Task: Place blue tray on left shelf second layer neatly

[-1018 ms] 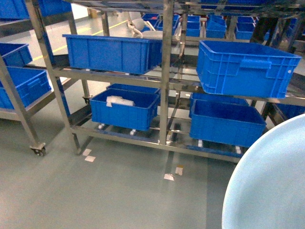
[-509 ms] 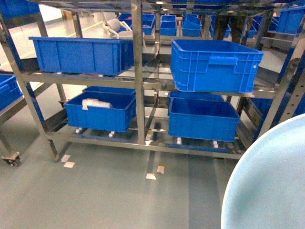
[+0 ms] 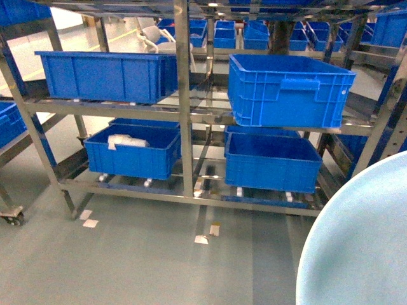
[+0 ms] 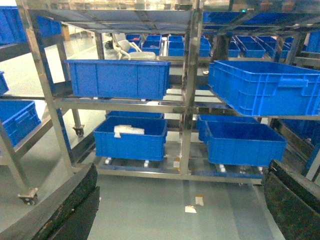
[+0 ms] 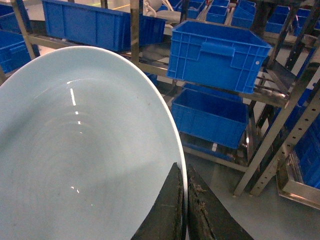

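Observation:
The blue tray (image 3: 359, 244), pale and smooth, fills the lower right of the head view and the lower left of the right wrist view (image 5: 85, 150). My right gripper (image 5: 185, 210) is shut on its rim, one dark finger on each side of the edge. The left shelf (image 3: 183, 95) is a shiny steel rack standing ahead of me across bare floor. Its second layer holds a long blue crate (image 3: 105, 76) on the left. My left gripper (image 4: 180, 210) is open with nothing in it, its fingers (image 4: 65, 205) wide apart, facing the rack (image 4: 187, 100). Neither gripper shows in the head view.
A second blue crate (image 3: 289, 89) sits tilted on the right bay's second layer. Two more crates (image 3: 130, 152) (image 3: 273, 162) sit on the bottom layer. Another rack's caster (image 3: 11, 216) is at far left, steel posts (image 3: 381, 127) at right, paper scraps (image 3: 201, 239) on the floor.
In the head view the rack slid leftward and then nearly stopped, so I now face its middle post. The tray stays held in the right gripper.

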Available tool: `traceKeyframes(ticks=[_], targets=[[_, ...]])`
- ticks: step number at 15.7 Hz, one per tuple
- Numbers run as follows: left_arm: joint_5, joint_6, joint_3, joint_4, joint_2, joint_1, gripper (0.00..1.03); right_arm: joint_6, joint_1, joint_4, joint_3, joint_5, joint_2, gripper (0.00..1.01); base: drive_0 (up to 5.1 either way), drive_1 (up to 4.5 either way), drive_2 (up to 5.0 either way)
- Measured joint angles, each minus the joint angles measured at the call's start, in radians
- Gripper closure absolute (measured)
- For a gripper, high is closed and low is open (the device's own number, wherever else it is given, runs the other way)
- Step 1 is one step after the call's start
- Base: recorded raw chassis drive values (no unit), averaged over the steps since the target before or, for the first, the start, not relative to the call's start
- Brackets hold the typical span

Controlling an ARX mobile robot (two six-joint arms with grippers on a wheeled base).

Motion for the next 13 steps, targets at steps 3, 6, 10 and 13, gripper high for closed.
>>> traceKeyframes(ticks=[3, 6, 10, 13], targets=[[0.000, 0.000, 0.000, 0.000, 0.000, 0.000, 0.05, 0.000, 0.000, 0.000, 0.000, 0.000, 0.000, 0.99, -0.1, 4.24, -4.4], [0.000, 0.000, 0.000, 0.000, 0.000, 0.000, 0.05, 0.000, 0.000, 0.001, 0.000, 0.000, 0.000, 0.99, 0.0, 4.30, -4.3], [0.000, 0.000, 0.000, 0.000, 0.000, 0.000, 0.05, 0.000, 0.000, 0.003, 0.000, 0.000, 0.000, 0.99, 0.1, 4.42, -4.2], [0.000, 0.000, 0.000, 0.000, 0.000, 0.000, 0.05, 0.000, 0.000, 0.001, 0.000, 0.000, 0.000, 0.99, -0.1, 4.25, -4.4]])
